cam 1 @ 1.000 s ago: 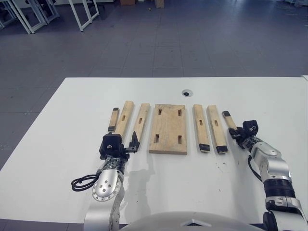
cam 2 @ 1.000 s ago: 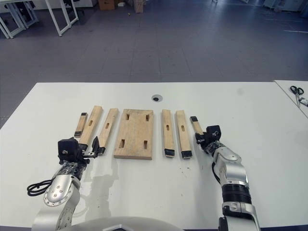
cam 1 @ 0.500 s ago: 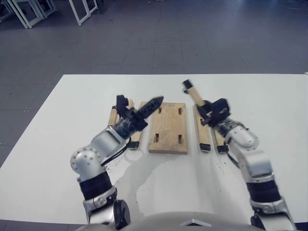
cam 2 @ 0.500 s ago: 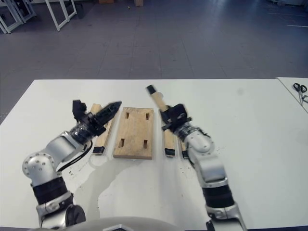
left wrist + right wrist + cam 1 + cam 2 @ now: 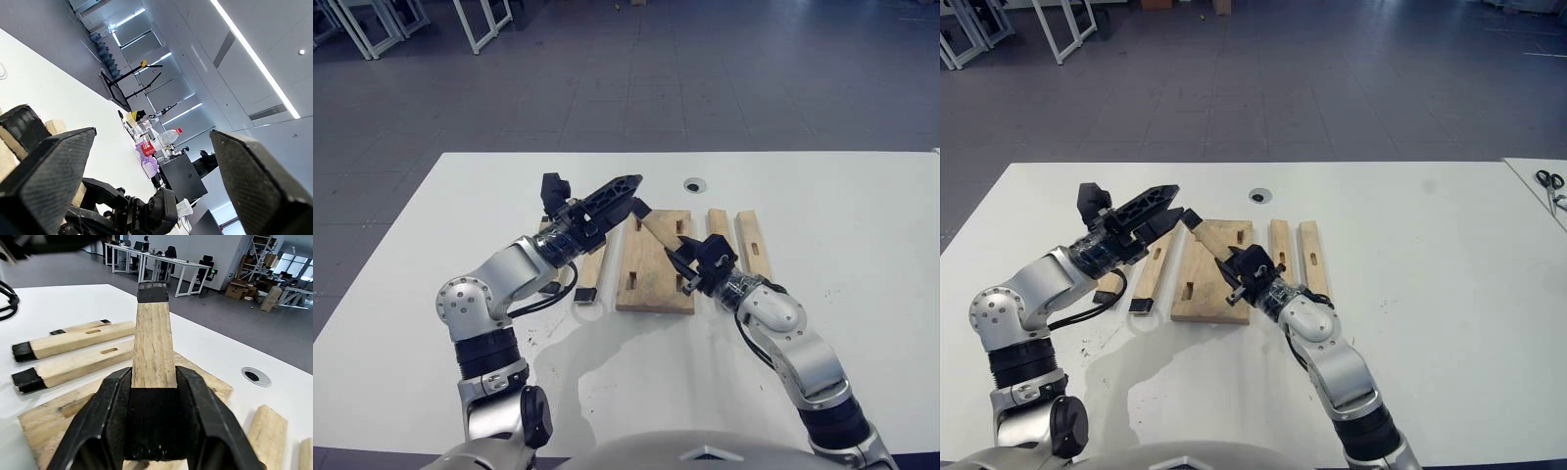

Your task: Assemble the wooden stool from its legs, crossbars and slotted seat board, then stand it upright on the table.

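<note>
The right fingers (image 5: 113,413) are clamped on the lower end of a short crossbar (image 5: 154,340), one on each side of the wood. They hold it above the right half of the seat board (image 5: 644,279). The crossbar is tilted, with its black-capped end raised toward the board's far left corner.

The left fingers (image 5: 619,188) stand wide apart in the air over that same corner, aimed past the raised cap. The cap sits just beside the tip of the lower finger; whether the two touch I cannot tell.

The seat board lies flat in the middle of the table (image 5: 862,235), slots up, its long sides running from the near edge toward the far edge. Two legs lie side by side just beyond it toward the table's right edge, the first leg (image 5: 717,223) next to the board and the second leg (image 5: 751,235) outside it. Two more legs lie side by side on the board's left, under the left arm: a third leg (image 5: 73,364) and a fourth leg (image 5: 80,333), their black ends toward the near edge. A round cable hole (image 5: 693,184) sits between the board and the table's far edge.
</note>
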You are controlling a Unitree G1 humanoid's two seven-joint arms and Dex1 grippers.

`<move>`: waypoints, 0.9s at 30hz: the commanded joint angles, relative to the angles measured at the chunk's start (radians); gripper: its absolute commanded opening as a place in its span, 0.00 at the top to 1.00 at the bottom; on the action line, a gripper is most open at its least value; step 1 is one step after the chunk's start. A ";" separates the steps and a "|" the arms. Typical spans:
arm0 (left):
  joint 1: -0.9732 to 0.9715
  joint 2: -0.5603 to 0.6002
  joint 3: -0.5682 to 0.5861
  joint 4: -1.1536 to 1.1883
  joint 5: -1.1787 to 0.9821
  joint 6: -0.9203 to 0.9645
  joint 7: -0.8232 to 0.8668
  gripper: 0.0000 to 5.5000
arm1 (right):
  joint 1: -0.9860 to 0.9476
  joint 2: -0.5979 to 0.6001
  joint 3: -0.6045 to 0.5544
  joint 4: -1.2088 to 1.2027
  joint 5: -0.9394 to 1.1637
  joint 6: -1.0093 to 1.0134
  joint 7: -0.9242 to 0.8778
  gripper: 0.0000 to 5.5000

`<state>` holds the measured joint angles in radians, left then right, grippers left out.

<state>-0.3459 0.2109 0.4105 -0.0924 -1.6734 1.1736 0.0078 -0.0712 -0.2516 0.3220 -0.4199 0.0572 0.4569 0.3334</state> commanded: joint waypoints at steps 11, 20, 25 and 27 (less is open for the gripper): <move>0.020 0.063 -0.122 0.065 0.133 -0.096 -0.025 0.22 | -0.039 0.063 0.064 -0.143 -0.024 0.053 -0.016 0.77; -0.021 0.061 -0.097 0.139 0.050 -0.099 0.058 0.42 | -0.021 0.068 0.087 -0.143 -0.010 0.057 -0.005 0.77; -0.029 0.052 -0.102 0.154 0.038 -0.120 0.101 0.56 | -0.019 0.068 0.087 -0.142 -0.007 0.062 -0.002 0.77; -0.028 0.051 -0.106 0.158 0.021 -0.121 0.115 0.61 | -0.018 0.065 0.088 -0.144 -0.008 0.062 -0.001 0.77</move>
<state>-0.3536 0.2615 0.3085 0.0562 -1.6402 1.0569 0.0954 -0.0905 -0.1869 0.4075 -0.5497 0.0441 0.5072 0.3282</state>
